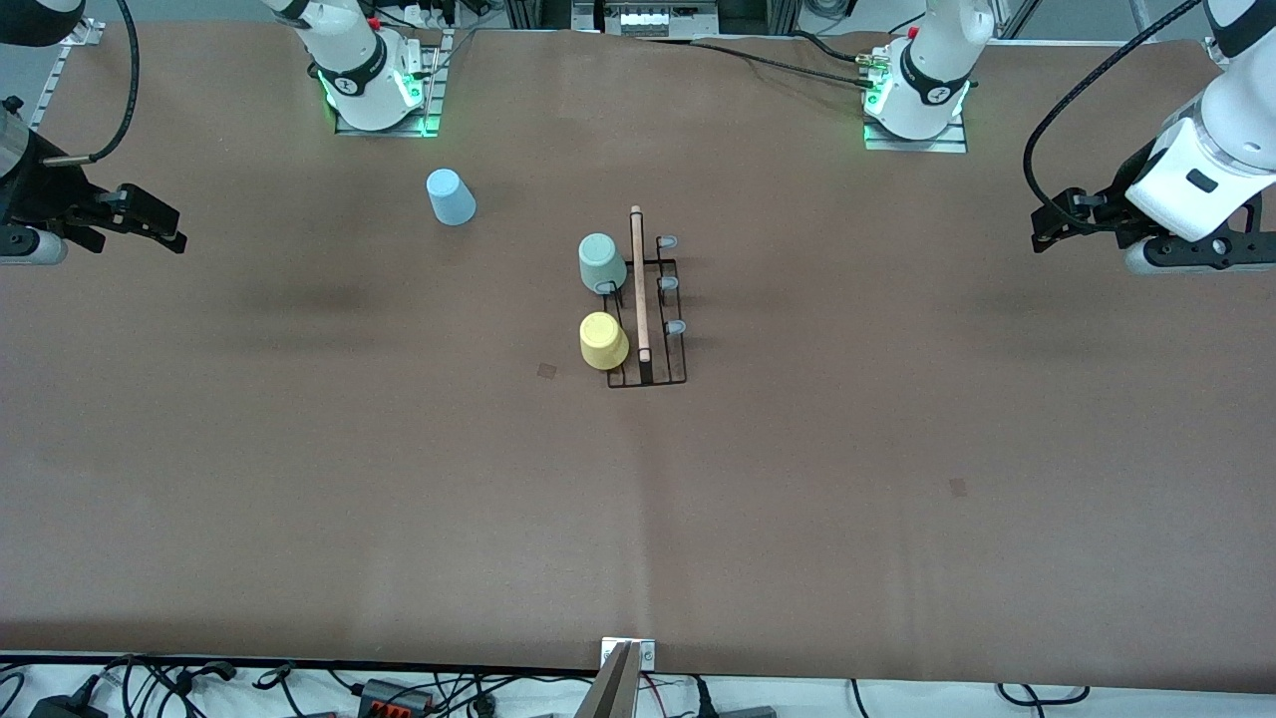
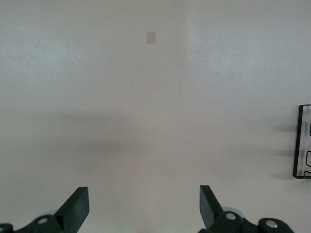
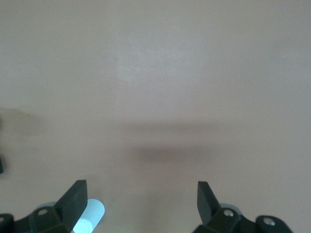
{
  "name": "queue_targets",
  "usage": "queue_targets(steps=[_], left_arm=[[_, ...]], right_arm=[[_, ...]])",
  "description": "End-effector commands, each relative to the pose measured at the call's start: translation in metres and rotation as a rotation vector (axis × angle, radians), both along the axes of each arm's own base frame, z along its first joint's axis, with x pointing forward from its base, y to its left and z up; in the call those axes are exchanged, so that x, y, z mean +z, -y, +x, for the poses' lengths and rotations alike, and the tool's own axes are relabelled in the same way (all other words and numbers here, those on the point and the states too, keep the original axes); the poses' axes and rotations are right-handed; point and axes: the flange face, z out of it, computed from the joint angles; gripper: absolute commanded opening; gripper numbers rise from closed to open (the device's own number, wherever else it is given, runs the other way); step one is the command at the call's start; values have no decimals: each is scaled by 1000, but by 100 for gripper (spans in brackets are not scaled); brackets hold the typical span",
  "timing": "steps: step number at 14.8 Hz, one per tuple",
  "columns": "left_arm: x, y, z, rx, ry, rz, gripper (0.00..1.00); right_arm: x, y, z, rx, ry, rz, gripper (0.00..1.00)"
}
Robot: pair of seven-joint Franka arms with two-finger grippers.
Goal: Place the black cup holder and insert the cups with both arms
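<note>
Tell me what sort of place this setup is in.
Most likely a robotics lab bench. Two white arms are bolted to plates with green lights, the left arm's base and the right arm's base, at a table under plain brown covering. Cables and power adapters trail along its edge.

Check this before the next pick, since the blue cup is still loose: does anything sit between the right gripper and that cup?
Nothing visible does. The right gripper hangs open at the right arm's end of the table, and only bare table lies between it and the light blue cup. The black cup holder stands past the cup, nearer mid-table.
</note>
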Motion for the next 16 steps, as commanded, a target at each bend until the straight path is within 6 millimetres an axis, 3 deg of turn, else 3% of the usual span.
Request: queue_targets(steps=[1,4,16], left_arm=[[5,-1,4,-17,9,-4,100],[5,-1,4,-17,7,-4,100],[5,0,4,-19,9,-4,100]], right_arm=[[6,4,-7,-15,-3,-6,100],[7,4,-8,-78,-9,7,100],[14,3,-16,-24,-13,5,100]])
